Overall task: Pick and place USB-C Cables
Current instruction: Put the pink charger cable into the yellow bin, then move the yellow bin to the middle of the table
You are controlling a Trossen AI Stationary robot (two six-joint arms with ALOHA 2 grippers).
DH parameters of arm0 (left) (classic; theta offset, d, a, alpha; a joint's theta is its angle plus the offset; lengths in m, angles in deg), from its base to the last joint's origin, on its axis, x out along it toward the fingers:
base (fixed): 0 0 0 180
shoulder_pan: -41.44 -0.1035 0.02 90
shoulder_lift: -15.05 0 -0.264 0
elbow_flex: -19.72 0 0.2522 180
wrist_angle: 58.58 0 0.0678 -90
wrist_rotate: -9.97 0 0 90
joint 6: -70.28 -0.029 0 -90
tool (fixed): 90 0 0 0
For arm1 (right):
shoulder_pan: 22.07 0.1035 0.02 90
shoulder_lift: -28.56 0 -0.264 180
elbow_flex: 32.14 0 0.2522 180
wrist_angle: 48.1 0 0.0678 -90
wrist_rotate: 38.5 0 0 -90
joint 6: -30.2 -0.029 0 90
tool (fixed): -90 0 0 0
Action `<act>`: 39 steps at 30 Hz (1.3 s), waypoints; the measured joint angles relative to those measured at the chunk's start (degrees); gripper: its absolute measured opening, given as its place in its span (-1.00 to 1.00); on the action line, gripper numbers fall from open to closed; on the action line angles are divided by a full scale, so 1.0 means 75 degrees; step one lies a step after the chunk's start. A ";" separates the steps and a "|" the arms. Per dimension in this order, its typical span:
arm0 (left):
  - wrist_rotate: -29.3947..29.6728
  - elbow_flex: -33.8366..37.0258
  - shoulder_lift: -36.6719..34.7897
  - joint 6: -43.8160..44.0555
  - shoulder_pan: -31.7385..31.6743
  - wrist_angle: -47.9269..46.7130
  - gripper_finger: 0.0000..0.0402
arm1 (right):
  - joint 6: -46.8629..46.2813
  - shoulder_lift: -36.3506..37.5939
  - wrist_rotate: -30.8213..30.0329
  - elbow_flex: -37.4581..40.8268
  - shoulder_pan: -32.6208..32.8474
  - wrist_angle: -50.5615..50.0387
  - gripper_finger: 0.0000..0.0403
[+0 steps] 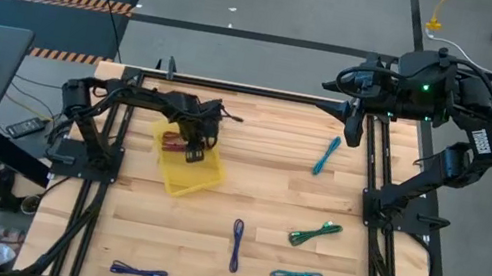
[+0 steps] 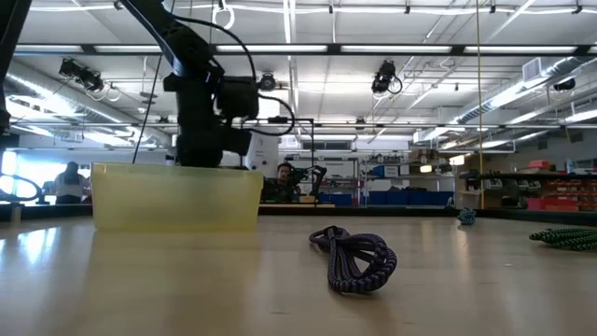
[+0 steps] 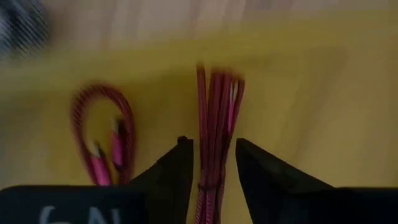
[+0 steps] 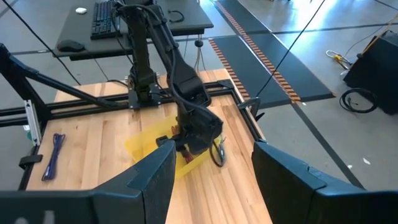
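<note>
My left gripper (image 1: 194, 145) is down inside the yellow tray (image 1: 202, 183). It is narrowly open, with one dark finger (image 3: 177, 171) on either side of a maroon cable bundle (image 3: 214, 118). A second maroon bundle (image 3: 102, 137) lies looped on the tray floor beside it. In the low view the tray's wall (image 2: 177, 196) hides the fingers. Loose cables lie flat on the wood: a teal one (image 1: 326, 155), a green one (image 1: 314, 234), another teal one (image 1: 296, 275), a purple one (image 1: 236, 243) (image 2: 353, 257) and a blue one (image 1: 139, 272). My right gripper (image 4: 214, 180) is open and parked high at the far right corner (image 1: 366, 88). My left gripper comes down from above with its fingers along the maroon bundle's length, near one end (image 3: 210, 180). Bare yellow tray shows between the bundle and one finger (image 3: 255, 174). Whether the other finger touches the bundle, I cannot tell. The bundle lies on the tray floor.
Black frame rails (image 1: 235, 87) run along the table's far, left and right sides. The tray sits left of centre on the wooden top. Open wood lies between the tray and the scattered cables. In the low view a person (image 2: 70, 182) stands in the room behind.
</note>
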 joint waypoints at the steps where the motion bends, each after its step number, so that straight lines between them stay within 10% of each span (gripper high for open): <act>1: -0.0003 -0.0142 0.0000 -0.0002 0.0000 -0.0153 -0.35 | -0.0025 0.0000 0.0010 0.0000 -0.0002 -0.0016 0.08; 23: 0.0861 -0.4634 -0.0032 0.0345 0.0635 -0.2225 -0.35 | -0.0289 -0.0075 -0.0013 0.0092 -0.0553 -0.1229 0.08; 39: 0.2733 -0.6502 -0.0758 0.1329 0.2130 -0.3856 -0.35 | -0.0859 -0.0143 0.0219 0.2431 -0.1388 -0.1891 0.00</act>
